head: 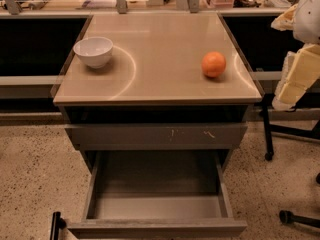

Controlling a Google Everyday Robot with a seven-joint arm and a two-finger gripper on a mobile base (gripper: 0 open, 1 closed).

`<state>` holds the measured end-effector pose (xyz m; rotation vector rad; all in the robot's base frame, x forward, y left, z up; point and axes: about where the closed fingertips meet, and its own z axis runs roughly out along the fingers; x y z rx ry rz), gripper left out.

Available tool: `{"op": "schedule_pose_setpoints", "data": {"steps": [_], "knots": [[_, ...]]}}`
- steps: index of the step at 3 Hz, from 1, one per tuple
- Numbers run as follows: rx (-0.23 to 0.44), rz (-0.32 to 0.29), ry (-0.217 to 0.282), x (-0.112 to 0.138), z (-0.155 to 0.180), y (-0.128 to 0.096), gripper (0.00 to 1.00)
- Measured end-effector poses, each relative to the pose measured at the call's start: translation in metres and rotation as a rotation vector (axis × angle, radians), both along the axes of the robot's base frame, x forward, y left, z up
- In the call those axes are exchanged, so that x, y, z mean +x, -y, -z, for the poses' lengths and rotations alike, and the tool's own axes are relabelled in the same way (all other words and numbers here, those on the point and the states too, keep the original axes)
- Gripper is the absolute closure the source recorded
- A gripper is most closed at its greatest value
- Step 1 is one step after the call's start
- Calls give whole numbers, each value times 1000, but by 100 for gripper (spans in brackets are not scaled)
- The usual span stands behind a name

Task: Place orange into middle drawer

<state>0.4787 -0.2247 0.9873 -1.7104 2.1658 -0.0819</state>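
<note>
Nearest the viewer, at the bottom centre of the frame, the middle drawer (157, 207) stands pulled fully out over the speckled floor (35, 184). Its flat grey bottom is bare, which leaves the whole tray ready to receive the fruit from above. A short black bar (54, 226) stands just beside its lower-left corner. Directly above the open tray, a scratched drawer front (155, 135) is pushed in flush, so it does not overhang the opening. Higher in the frame lies the tan surface (165, 39) of the cabinet. The orange (214, 64) rests on its right half, near the right edge and not yet lifted, so the task appears to be at its start. The white bowl (93, 51) sits at the upper left of the same surface, well apart from the fruit and unlikely to hinder a reach. At the right edge of the frame the robot's white and cream hand (298, 80) hangs off the surface, well apart from the orange. It is wide open. Farthest, along the top edge, runs a cluttered bench (100, 2).
</note>
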Motion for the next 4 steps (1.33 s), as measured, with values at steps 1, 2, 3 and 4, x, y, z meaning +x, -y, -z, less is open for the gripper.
{"op": "schedule_pose_setpoints", "data": {"steps": [1,2,3,4], "knots": [[53,4,46,18,2,5,0],[139,5,128,58,4,15,0],[220,18,149,98,16,24,0],[295,16,135,137,35,22,0]]}}
